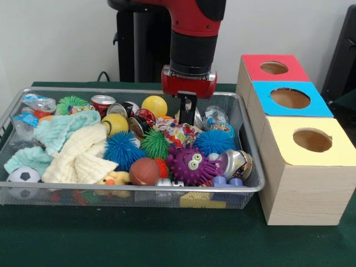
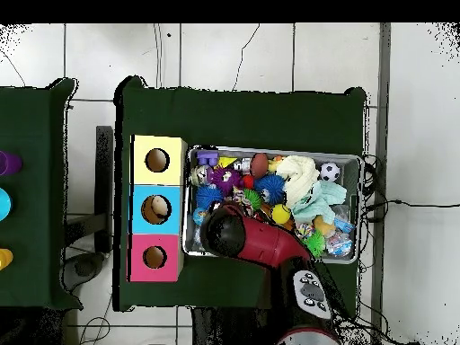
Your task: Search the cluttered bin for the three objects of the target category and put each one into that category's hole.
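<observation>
I am looking at a desk [image 1: 167, 245] covered in dark green cloth, standing on a pale tiled floor [image 2: 269, 54] with a plain light wall [image 1: 61, 39] behind the robot's pedestal. In the overhead view a second green-covered surface [image 2: 36, 180] is sitting off to one side, well apart.

Three wooden boxes are lining up in a row just beside the bin, each with one round hole on top: a red-topped box [image 1: 273, 68], a blue-topped box [image 1: 290, 99] and a yellow-topped box [image 1: 308, 167].

The cluttered bin [image 1: 253, 161] is sitting in the middle of the desk, a wide, shallow basket of silver wire mesh with a metal rim, and it is overflowing. I am counting two blue spiky balls [image 1: 121, 149], two green spiky balls [image 1: 155, 143], one purple spiky toy with eyes [image 1: 192, 165], two yellow balls [image 1: 154, 105], one small football [image 1: 23, 176], one brown ball [image 1: 144, 171], and pale cloths [image 1: 78, 153] heaped toward one end.

The arm [image 1: 192, 33] is reaching down over the bin's far side, with the jaws pointing at the clutter. The gripper [image 1: 187, 109] is showing only as a dark tip, and I cannot tell whether it is spread or closed.
</observation>
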`<act>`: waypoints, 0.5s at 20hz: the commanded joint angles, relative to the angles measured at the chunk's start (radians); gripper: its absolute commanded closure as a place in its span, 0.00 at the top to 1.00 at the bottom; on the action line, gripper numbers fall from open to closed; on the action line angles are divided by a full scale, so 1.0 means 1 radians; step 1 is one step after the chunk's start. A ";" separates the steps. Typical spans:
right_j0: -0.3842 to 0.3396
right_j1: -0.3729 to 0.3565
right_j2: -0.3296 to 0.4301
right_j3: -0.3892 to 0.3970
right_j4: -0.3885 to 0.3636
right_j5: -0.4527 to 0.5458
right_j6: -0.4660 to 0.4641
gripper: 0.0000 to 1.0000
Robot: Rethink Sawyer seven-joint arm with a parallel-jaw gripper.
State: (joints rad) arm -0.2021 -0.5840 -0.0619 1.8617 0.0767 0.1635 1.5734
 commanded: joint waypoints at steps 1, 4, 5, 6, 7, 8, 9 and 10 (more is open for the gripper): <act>0.018 -0.038 -0.005 -0.089 0.046 0.127 0.175 0.00; 0.023 -0.058 -0.011 -0.094 0.052 0.162 0.177 0.00; 0.027 -0.066 -0.014 -0.094 0.053 0.175 0.179 0.00; 0.030 -0.075 -0.017 -0.094 0.055 0.188 0.180 0.00; 0.028 -0.073 -0.016 -0.094 0.054 0.184 0.179 0.00; 0.027 -0.073 -0.015 -0.096 0.055 0.192 0.180 0.00; 0.026 -0.075 -0.014 -0.096 0.055 0.189 0.178 0.00; 0.023 -0.072 -0.013 -0.100 0.053 0.187 0.175 0.00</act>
State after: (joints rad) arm -0.1778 -0.6366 -0.0887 1.8352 0.0851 0.2285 1.5734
